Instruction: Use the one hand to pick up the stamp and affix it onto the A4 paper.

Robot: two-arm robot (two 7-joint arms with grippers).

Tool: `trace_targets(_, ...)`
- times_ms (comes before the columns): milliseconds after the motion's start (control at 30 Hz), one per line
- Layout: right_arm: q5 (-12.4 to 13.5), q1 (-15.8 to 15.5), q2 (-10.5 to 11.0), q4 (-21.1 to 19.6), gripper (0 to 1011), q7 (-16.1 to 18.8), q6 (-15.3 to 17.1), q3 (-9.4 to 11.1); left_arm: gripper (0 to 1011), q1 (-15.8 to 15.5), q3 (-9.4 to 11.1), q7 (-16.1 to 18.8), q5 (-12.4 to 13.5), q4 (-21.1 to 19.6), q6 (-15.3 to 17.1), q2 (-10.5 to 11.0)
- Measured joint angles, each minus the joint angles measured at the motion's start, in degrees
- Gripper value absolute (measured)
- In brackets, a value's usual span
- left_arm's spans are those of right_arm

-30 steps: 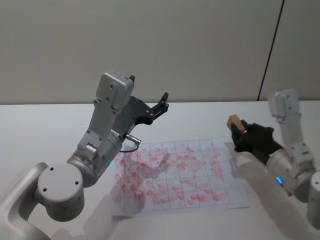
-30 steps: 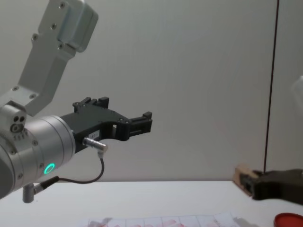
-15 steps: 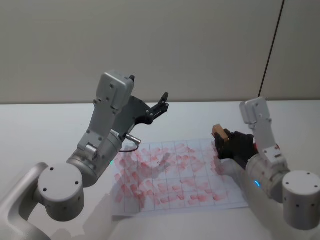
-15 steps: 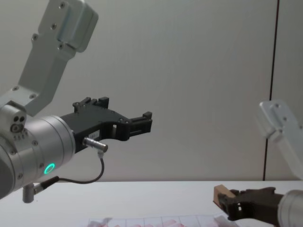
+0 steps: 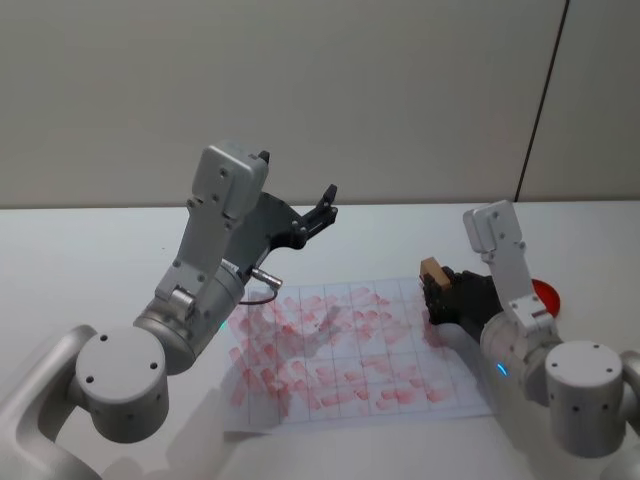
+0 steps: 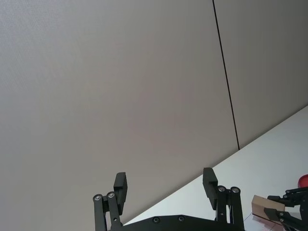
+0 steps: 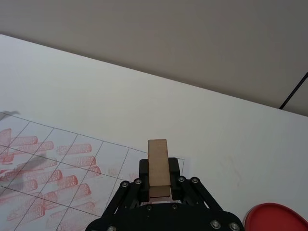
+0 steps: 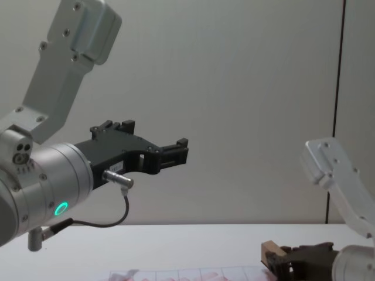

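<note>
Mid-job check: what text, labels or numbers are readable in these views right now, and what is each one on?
No text can be read.
On the paper: pink-red stamp marks, too blurred to read.
On the left gripper: a small white label, too small to read.
On the stamp in the right gripper: no writing shows.

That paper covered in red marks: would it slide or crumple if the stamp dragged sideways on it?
It would probably slide: the A4 paper lies flat on the smooth table with nothing visibly pinning it. It looks thin, so a sideways drag by the stamp in the right gripper might wrinkle it. The left gripper, raised, is not steadying it.
</note>
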Motion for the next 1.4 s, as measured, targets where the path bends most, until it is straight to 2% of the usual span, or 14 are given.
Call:
trace_targets(467,0.0,0.4,-0.5,1.4,224,-1.2,1.5,0.1,1001,0.0,0.0,0.0,0.0,0.0,0.0,0.0)
trace_targets(1400,3.5,3.0,-2.4,4.6,224,-1.6,6.0,0.7,1001,0.0,0.0,0.0,0.0,0.0,0.0,0.0)
